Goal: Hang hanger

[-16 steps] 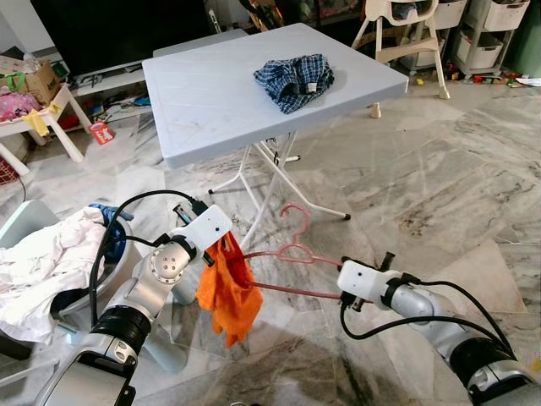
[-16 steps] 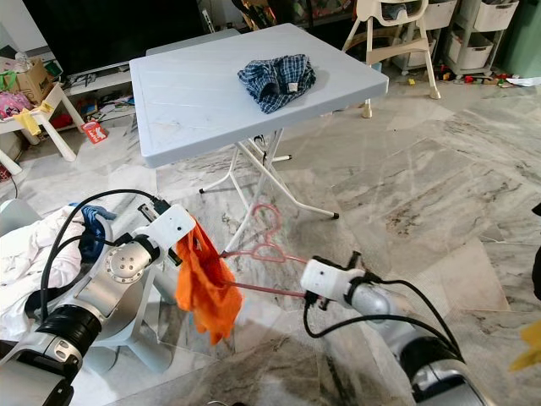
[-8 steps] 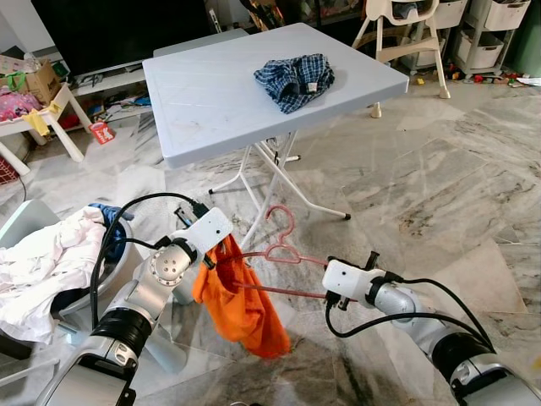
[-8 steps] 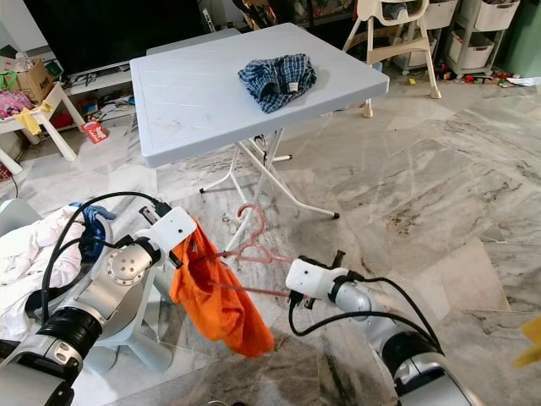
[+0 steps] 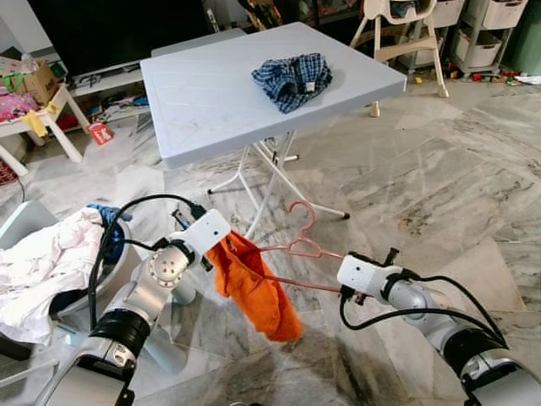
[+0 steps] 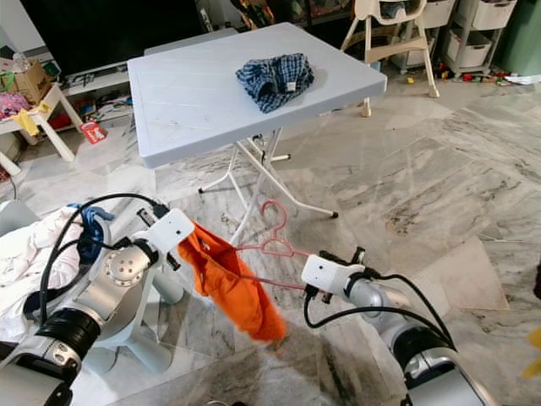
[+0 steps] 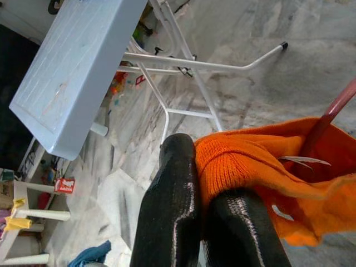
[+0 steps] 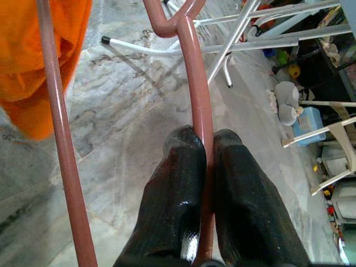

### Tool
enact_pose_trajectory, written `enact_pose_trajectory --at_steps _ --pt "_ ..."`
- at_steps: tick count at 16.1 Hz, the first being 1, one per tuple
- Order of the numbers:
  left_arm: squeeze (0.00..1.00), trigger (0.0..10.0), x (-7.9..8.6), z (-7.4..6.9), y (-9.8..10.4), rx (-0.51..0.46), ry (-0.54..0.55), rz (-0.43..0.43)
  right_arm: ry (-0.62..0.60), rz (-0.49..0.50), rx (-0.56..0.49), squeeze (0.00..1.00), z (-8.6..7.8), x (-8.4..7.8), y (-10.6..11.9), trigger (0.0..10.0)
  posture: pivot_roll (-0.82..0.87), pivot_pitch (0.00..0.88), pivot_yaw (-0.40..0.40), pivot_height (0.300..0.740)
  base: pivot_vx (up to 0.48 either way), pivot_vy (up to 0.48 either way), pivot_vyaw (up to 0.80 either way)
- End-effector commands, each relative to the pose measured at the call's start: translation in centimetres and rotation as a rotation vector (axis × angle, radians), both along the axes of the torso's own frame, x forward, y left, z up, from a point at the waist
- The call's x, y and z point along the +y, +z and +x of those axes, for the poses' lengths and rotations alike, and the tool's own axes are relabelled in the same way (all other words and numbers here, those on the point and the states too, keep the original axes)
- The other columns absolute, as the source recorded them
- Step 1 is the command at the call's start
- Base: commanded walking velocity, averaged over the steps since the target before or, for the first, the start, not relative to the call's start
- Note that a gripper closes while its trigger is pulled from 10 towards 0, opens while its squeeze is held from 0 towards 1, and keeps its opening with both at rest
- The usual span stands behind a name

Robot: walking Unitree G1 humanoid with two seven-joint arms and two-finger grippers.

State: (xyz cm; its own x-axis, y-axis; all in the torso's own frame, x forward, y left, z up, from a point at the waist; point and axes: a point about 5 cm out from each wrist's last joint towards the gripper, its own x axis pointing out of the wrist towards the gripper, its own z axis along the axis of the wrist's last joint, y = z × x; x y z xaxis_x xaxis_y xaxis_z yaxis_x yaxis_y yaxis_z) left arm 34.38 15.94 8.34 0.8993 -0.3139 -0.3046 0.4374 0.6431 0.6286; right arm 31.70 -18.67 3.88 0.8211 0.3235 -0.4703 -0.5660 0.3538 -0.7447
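A heap of white laundry (image 5: 38, 266) lay at far left. The left gripper (image 7: 207, 183) was clenched on the orange garment (image 5: 254, 283), which hung over the marble floor (image 5: 423, 186). The pink hanger (image 5: 300, 254) ran inside it, low before the tabletop (image 5: 211, 93), its bar pinched by the right gripper (image 8: 204, 146).

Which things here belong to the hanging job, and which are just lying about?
In the job:
pink hanger, clamped in the right hand
orange garment, pinched by the left hand

Lying about:
checked cloth on the folding table
white laundry
high chair
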Motion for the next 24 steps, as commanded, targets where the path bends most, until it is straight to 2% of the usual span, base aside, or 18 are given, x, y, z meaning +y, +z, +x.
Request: enact_pose_trajectory --at_steps 1,2,5,8,12,14,15,16,18,20,22,24 --pt "0.0 10.0 0.9 0.3 0.8 -0.026 0.025 0.005 -0.004 0.01 -0.013 0.0 0.5 0.2 0.5 10.0 -0.09 0.0 0.163 0.74 0.0 0.0 0.0" --pt "0.0 10.0 0.8 0.3 0.8 -0.028 0.023 0.001 -0.004 0.014 -0.011 0.0 0.5 0.2 0.5 10.0 -0.09 0.0 0.162 0.74 0.0 0.0 0.0" --pt "0.0 10.0 -0.5 0.3 1.3 -0.045 -0.012 -0.032 0.037 0.038 0.016 0.0 0.1 1.9 -0.2 10.0 -0.08 0.0 0.163 0.74 0.0 0.0 0.0" --pt "0.0 10.0 -2.1 -0.4 1.0 -0.03 -0.061 -0.071 0.047 0.062 0.014 0.0 0.3 3.1 -0.2 10.0 -0.08 0.0 0.163 0.74 0.0 0.0 0.0" --pt "0.0 10.0 -3.6 -1.1 0.2 -0.004 -0.095 -0.088 0.057 0.08 0.016 0.0 0.3 3.5 -0.2 10.0 -0.08 0.0 0.161 0.74 0.0 0.0 0.0" --pt "0.0 10.0 -3.8 -0.9 0.5 -0.006 -0.097 -0.093 0.04 0.113 0.028 0.0 0.2 3.4 -0.2 10.0 -0.08 0.0 0.16 0.74 0.0 0.0 0.0" --pt "0.0 10.0 -4.1 -0.6 1.0 -0.023 -0.099 -0.097 -0.006 0.158 0.042 0.0 0.2 3.4 -0.4 10.0 -0.08 0.0 0.162 0.74 0.0 0.0 0.0" --pt "0.0 10.0 -4.1 -0.5 1.2 -0.027 -0.097 -0.097 -0.019 0.169 0.046 0.0 0.2 3.5 -0.4 10.0 -0.08 0.0 0.164 0.74 0.0 0.0 0.0" --pt "0.0 10.0 -2.8 -0.3 1.2 -0.041 -0.048 -0.07 -0.078 0.203 0.063 0.0 0.2 3.1 -0.6 10.0 -0.09 0.0 0.166 0.74 0.0 0.0 0.0" --pt "0.0 10.0 -1.0 -0.2 1.0 -0.036 -0.003 -0.042 -0.155 0.209 0.081 0.0 0.2 1.7 -0.8 10.0 -0.08 0.0 0.166 0.74 0.0 0.0 0.0" --pt "0.0 10.0 -0.2 -0.1 1.1 -0.04 0.021 -0.023 -0.182 0.212 0.092 0.0 0.1 0.9 -0.8 10.0 -0.08 0.0 0.162 0.74 0.0 0.0 0.0" --pt "0.0 10.0 0.7 0.2 1.3 -0.05 0.053 -0.002 -0.227 0.2 0.111 0.0 -0.1 -0.7 -0.9 10.0 -0.08 0.0 0.158 0.74 0.0 0.0 0.0"
